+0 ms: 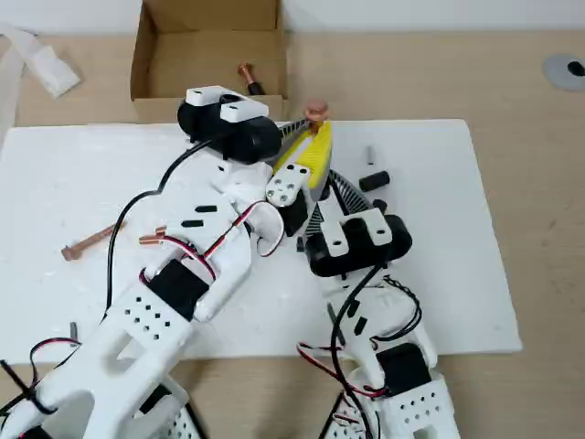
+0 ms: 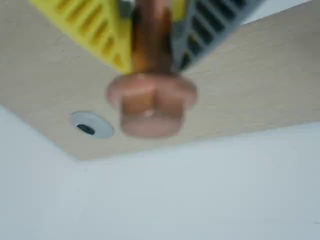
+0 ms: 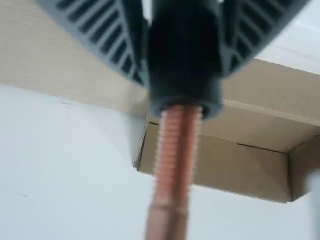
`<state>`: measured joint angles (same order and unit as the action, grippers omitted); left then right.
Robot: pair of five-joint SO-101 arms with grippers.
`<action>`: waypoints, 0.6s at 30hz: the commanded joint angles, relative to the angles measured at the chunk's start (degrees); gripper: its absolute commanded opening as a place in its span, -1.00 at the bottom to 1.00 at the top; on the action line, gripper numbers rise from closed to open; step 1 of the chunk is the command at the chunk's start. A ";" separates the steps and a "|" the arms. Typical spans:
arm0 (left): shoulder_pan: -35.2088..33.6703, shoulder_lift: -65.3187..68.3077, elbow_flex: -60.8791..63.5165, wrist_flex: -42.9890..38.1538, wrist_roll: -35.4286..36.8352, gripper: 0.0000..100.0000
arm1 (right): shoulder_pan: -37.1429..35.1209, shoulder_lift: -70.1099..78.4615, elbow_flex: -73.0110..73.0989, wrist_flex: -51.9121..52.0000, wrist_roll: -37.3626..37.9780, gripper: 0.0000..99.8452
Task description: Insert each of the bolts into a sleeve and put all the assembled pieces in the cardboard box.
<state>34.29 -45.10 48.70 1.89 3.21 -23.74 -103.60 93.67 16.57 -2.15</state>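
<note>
Your left jaws, one yellow and one grey, are clenched on the shank of a copper bolt (image 2: pixel 150 105), just behind its flanged head. Your right jaws, both grey, are clamped around a black sleeve (image 3: pixel 184 75). A threaded copper shank (image 3: pixel 172 165) runs into the end of that sleeve; you cannot tell from these views whether it belongs to the same bolt.

From the high view, the two pairs of jaws meet above the far edge of the white foam sheet (image 1: pixel 439 238). The bolt head there sits just beside the near right corner of the cardboard box (image 1: pixel 183 64).

The box stands open on the table (image 1: pixel 530 183) just beyond the sheet. One assembled piece (image 1: pixel 249 80), a copper head on a black sleeve, lies inside near the right wall.

On the sheet, a loose sleeve (image 1: pixel 374 180) lies just to the right of the jaws. Two bare bolts lie to the left: one (image 1: pixel 90 243) in the open, the other (image 1: pixel 154 239) right beside your left arm (image 1: pixel 183 283). A round grommet (image 1: pixel 567 69) sits in the table at the far right.
</note>
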 commanded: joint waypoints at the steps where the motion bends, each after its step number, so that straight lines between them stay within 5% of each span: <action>1: 0.97 0.13 -0.70 -1.93 -2.20 -0.99 | -0.84 -6.46 -1.27 -1.85 -0.53 -0.98; 18: 0.79 -0.13 -1.85 4.40 -2.02 -0.99 | -0.75 -6.46 -1.19 -1.85 -0.53 -0.98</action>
<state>34.64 -45.10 48.62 5.49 1.10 -23.82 -103.60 93.76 16.57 -2.15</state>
